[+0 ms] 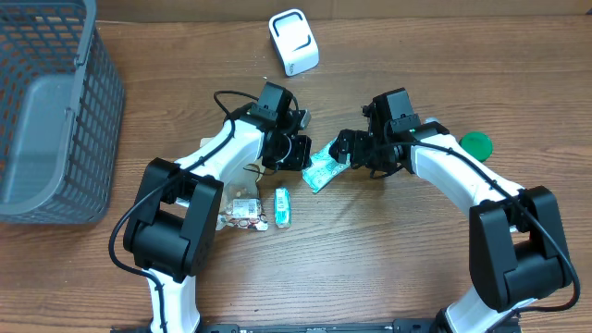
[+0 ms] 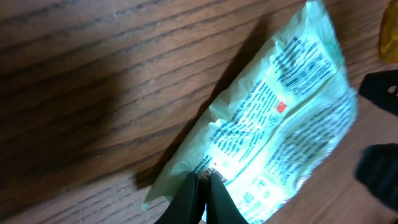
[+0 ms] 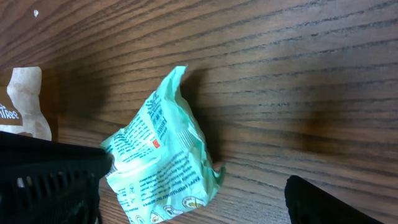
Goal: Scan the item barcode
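Packet (image 2: 273, 124) between left tool (image 2: 203, 182) fingertips

Off to my left, a grey mesh basket (image 1: 102, 102) sits at the far edge of the wooden bench (image 1: 370, 268), reaching past what the overhead view shows. Nearer to me a small green and white box (image 1: 283, 207) lies flat, and just beside it, on its left, is a clear bag (image 1: 245, 213) with brownish pieces inside. To my right, well apart from these, lies a round green disc (image 1: 476, 143).
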### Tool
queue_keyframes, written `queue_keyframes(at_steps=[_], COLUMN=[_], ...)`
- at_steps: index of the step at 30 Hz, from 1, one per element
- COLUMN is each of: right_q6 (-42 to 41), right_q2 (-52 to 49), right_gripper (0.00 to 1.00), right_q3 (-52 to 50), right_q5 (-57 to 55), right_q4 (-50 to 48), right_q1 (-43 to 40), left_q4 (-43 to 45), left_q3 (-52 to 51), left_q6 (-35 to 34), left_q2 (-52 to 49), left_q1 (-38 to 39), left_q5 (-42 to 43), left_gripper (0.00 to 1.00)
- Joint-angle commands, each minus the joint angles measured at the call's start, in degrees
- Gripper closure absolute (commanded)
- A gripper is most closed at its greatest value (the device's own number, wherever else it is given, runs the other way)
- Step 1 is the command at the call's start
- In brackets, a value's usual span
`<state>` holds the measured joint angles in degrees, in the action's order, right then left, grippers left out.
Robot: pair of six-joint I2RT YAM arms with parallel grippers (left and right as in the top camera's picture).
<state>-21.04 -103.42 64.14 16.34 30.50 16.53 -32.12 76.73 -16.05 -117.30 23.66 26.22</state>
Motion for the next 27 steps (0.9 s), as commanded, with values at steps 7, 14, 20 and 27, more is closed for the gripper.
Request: queue_keyframes(at_steps=[7, 14, 20, 27], right_q6=[-2.47, -2.58, -3.02, -2.97], right_q2=[-1.53, -5.51, -7.65, -8.57], right_gripper=[0.14, 0.21, 0.41, 0.51], right_q3=[-0.09, -0.09, -0.09, -0.07], right_q5=[0.48, 5.05, 10.86, 10.99], right_q4=[-0.52, -5.44, -9.31, -9.29], right_q1=[-0.13, -0.11, -0.09, 0.13], left_q4=[0.81, 0.90, 0.83, 0.85], left_q3=[-2.91, -3.02, -3.04, -3.04], left_q6=[1.25, 1.22, 1.05, 1.05], left_q2=[-0.59, -0.59, -0.59, -0.59], left_q1=[0.48, 0.48, 0.48, 0.48], left_q5=[-1.38, -2.08, -3.93, -4.13], left_gripper=[0.96, 0.96, 0.96, 0.96])
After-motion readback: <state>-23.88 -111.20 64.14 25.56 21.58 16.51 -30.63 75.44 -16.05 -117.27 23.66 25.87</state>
